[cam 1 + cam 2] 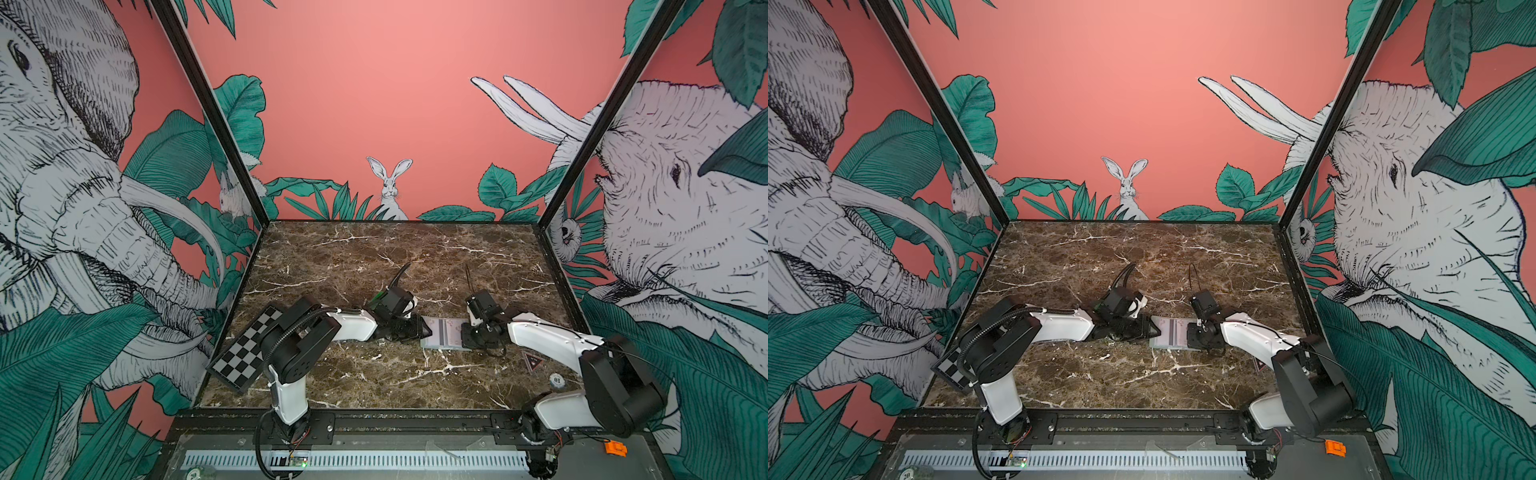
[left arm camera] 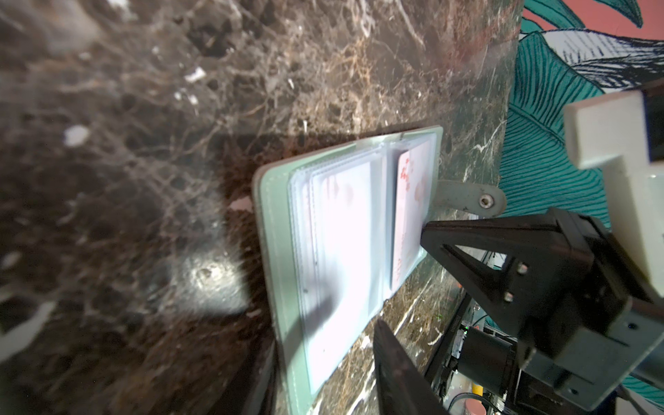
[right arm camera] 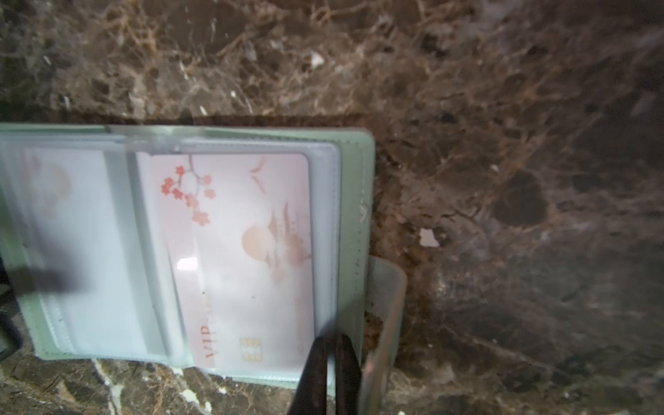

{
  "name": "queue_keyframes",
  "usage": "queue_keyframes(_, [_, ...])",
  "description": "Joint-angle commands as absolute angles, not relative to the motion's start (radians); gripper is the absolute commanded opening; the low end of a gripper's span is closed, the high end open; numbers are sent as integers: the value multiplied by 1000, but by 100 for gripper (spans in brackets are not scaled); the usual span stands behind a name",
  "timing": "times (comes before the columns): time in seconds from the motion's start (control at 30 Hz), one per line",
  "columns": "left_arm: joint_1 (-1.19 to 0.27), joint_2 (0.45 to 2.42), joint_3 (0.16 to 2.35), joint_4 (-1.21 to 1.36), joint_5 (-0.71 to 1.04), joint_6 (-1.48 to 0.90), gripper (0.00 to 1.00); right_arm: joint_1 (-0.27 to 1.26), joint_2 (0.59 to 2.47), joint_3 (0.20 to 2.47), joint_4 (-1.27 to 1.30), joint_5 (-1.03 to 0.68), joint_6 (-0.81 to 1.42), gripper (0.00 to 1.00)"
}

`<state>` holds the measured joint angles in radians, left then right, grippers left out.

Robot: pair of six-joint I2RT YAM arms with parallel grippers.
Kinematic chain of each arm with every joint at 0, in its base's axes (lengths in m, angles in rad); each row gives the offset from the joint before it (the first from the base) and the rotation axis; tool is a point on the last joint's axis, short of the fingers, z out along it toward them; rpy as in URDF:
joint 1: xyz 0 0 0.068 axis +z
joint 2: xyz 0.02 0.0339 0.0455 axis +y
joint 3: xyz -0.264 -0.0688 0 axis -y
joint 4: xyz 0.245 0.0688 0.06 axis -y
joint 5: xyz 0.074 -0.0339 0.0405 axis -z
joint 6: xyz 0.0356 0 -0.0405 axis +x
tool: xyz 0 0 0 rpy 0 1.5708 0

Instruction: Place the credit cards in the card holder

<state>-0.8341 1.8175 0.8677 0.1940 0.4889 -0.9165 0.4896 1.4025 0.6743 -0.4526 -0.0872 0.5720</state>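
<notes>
One card holder (image 3: 355,201), two sleeved cards (image 3: 244,233); right gripper (image 3: 332,345) closed, left gripper (image 1: 419,329) unclear.

Both top views look down steeply from high above the near edge of the counter (image 1: 374,257), facing the far pink wall. Set side by side, they share the whole scene with only a slight sideways shift. In both, the card holder (image 1: 442,332) is small, just below the centre of the frame. The left wrist camera sits low and close, looking along the counter over the open card holder toward the right gripper (image 2: 425,233). The right wrist camera looks almost straight down at the same open pages from very near. All four views share the card holder and the counter around it.
</notes>
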Motion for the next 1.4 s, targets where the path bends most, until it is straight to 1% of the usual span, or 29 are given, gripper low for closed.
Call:
queue_keyframes(0.0, [-835, 1775, 879, 204, 508, -923, 43, 486, 1406, 660, -448, -85, 564, 8])
queue_keyframes(0.47, [-877, 1743, 952, 161, 503, -902, 42, 488, 1351, 655, -459, -99, 582, 8])
queue_keyframes(0.63, [-895, 1752, 964, 176, 511, -886, 40, 487, 1296, 643, -443, -127, 604, 10])
queue_keyframes(0.83, [-906, 1740, 969, 133, 459, -854, 39, 484, 1209, 629, -440, -124, 639, 15])
queue_keyframes(1.17, [-916, 1735, 979, 79, 428, -823, 38, 410, 1155, 559, -405, -165, 656, 21])
queue_keyframes(1.37, [-917, 1729, 982, 66, 419, -815, 38, 329, 1187, 501, -317, -247, 647, 23])
